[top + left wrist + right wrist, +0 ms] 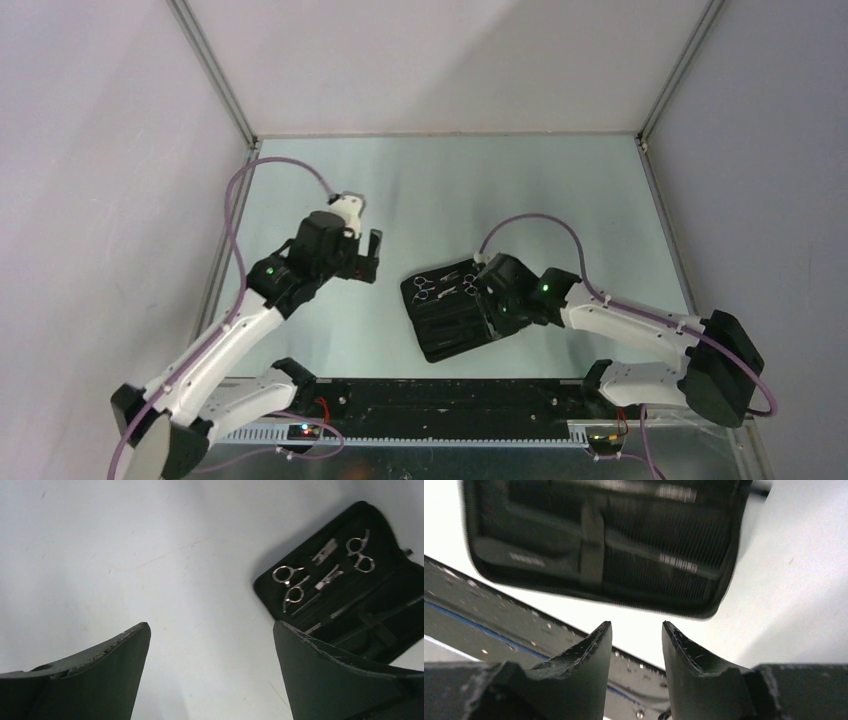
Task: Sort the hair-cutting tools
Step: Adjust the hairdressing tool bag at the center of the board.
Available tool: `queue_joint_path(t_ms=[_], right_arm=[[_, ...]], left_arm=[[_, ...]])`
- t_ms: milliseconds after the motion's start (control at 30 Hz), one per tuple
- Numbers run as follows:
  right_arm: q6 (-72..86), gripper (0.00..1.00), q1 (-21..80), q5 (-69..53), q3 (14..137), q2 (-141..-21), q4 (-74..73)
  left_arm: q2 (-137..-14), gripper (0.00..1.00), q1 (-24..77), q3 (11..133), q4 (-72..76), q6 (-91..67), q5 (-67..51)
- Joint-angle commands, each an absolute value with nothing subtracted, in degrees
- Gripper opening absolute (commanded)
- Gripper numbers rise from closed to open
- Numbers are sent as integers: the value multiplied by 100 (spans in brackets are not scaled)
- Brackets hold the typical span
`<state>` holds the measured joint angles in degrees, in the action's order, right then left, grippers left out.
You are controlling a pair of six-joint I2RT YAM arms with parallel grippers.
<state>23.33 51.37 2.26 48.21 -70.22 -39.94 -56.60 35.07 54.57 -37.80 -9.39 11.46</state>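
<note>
Nearest us, the right gripper (636, 626) hung over the near right part of the open black case (420, 322). Its jaws were partly apart, with nothing between them. Under it one black comb (651, 575) and a second comb (664, 527) lay strapped in the near half, blurred, so we couldn't tell which was the handled one. In the far half sat one pair of scissors (294, 584) and the other pair of scissors (361, 555), end to end with rings at opposite ends. Farther out, the left gripper (211, 627) hovered over bare table (125, 540) left of the case, jaws wide apart and empty.

We judged that all four tools were in the case, so the step was backing off. The right gripper should rise straight up before swinging away, so a finger doesn't snag the rim or a strap and drag the case. The left one should stay off to the side.
</note>
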Motion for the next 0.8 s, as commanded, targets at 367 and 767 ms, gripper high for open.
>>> queue_joint_path(t_ms=[367, 767], right_arm=[[3239, 44, 5591, -329, 3676, -7368, -3686], [2234, 42, 5552, -206, 4919, -8434, -2513]], left_arm=[[-4605, 100, 2470, 4272, -3482, -1793, 1059], [-4395, 100, 2470, 4150, -3503, -2190, 1235]])
